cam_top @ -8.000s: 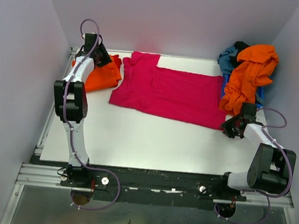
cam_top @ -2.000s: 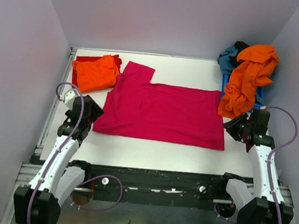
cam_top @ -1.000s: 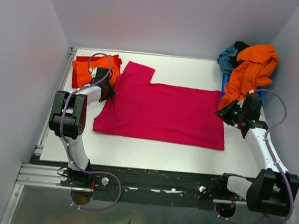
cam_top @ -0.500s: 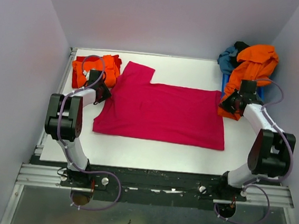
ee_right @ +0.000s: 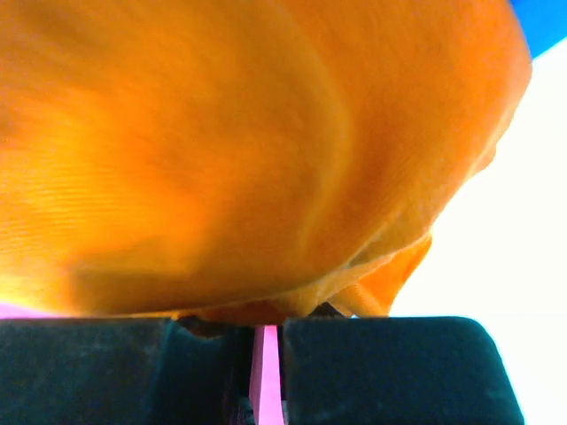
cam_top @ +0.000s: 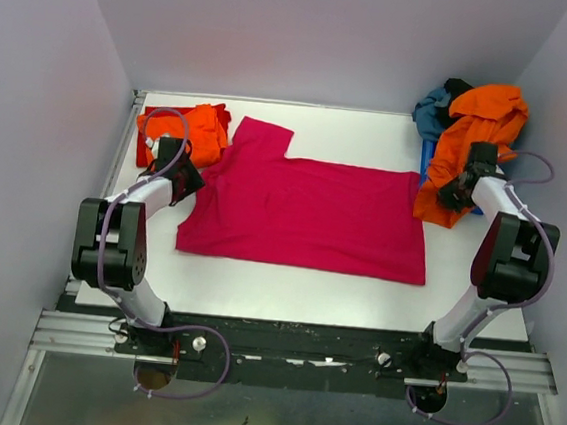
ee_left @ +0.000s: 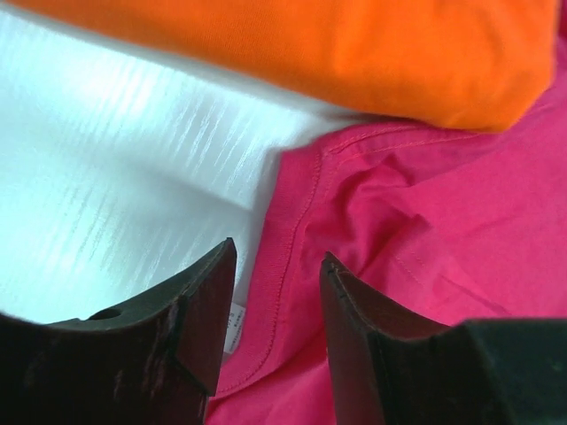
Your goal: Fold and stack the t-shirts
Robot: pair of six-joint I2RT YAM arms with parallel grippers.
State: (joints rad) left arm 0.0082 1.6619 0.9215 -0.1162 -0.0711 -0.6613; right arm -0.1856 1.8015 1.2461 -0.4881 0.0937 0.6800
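From above, the pink shirt (cam_top: 308, 215) lies spread flat across the middle of the table (cam_top: 257, 280). At the far left corner a folded orange shirt (cam_top: 191, 133) sits on a red shirt (cam_top: 152, 117). At the far right a loose orange shirt (cam_top: 477, 131) hangs over a blue shirt (cam_top: 432, 111) and a black shirt (cam_top: 458, 87). The left claw (cam_top: 189, 175) is at the pink shirt's left edge. The right claw (cam_top: 453, 196) is at the bottom of the loose orange shirt.

At the left wrist, the claw (ee_left: 279, 266) is spread, its fingers (ee_left: 208, 310) straddling the pink shirt's stitched hem, with the folded orange shirt just beyond.

At the right wrist, the claw (ee_right: 266, 332) is pressed nearly together, leaving only a slit. Orange cloth bunches right at its tips, but I cannot tell whether a fold is caught.

The shirts look light and limp, so they will likely sag and drag when lifted. The doubled hem, near a corner, seems the firmest hold.
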